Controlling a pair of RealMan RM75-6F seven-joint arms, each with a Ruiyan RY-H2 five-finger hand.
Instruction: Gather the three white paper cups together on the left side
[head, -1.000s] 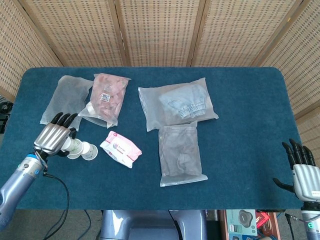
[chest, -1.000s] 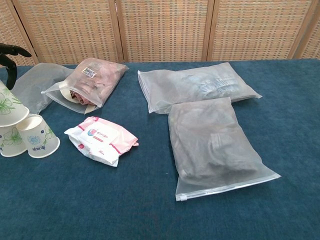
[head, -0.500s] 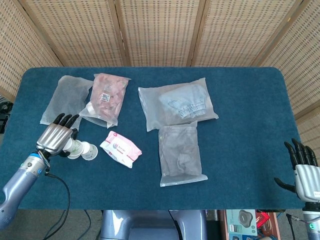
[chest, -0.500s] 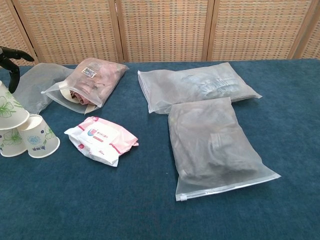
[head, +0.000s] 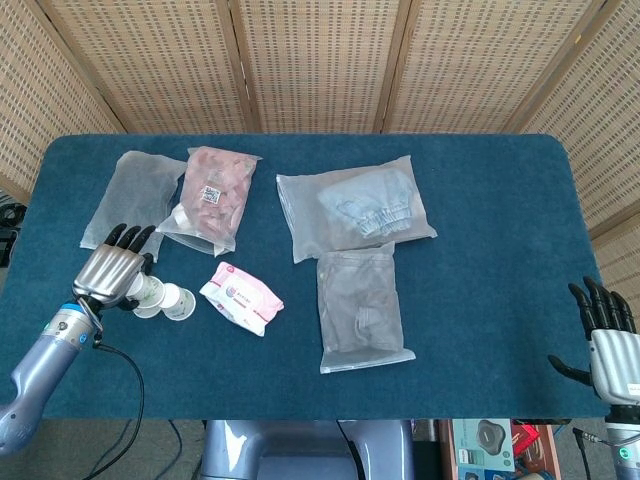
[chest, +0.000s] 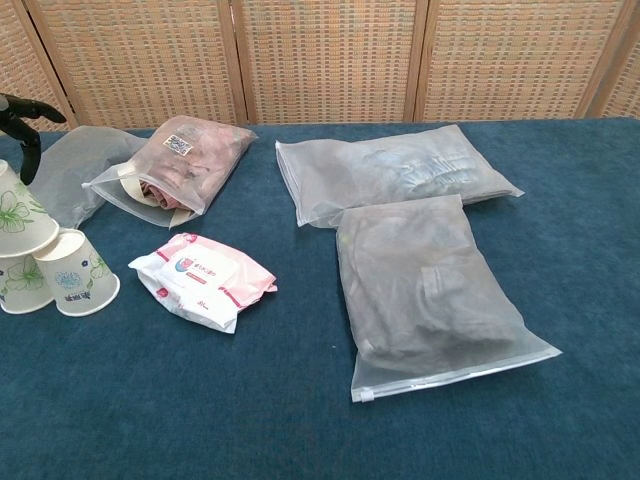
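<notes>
Three white paper cups with green flower prints stand close together at the table's front left. Two are upside down on the cloth, one (chest: 76, 273) (head: 179, 303) to the right and one (chest: 20, 285) beside it. The third cup (chest: 18, 210) (head: 146, 289) is tilted above them, gripped by my left hand (head: 108, 270), whose dark fingertips (chest: 24, 112) show at the chest view's left edge. My right hand (head: 603, 340) hangs off the table's front right corner, its fingers spread and holding nothing.
A pink-and-white wipes pack (head: 240, 297) lies just right of the cups. Behind them are a frosted bag (head: 130, 195) and a bag of pink items (head: 212, 195). Two grey clothing bags (head: 355, 210) (head: 362, 310) lie mid-table on the blue cloth (head: 480, 250).
The left hand with its cup has barely shifted. The right hand has stayed in place at the front right.
</notes>
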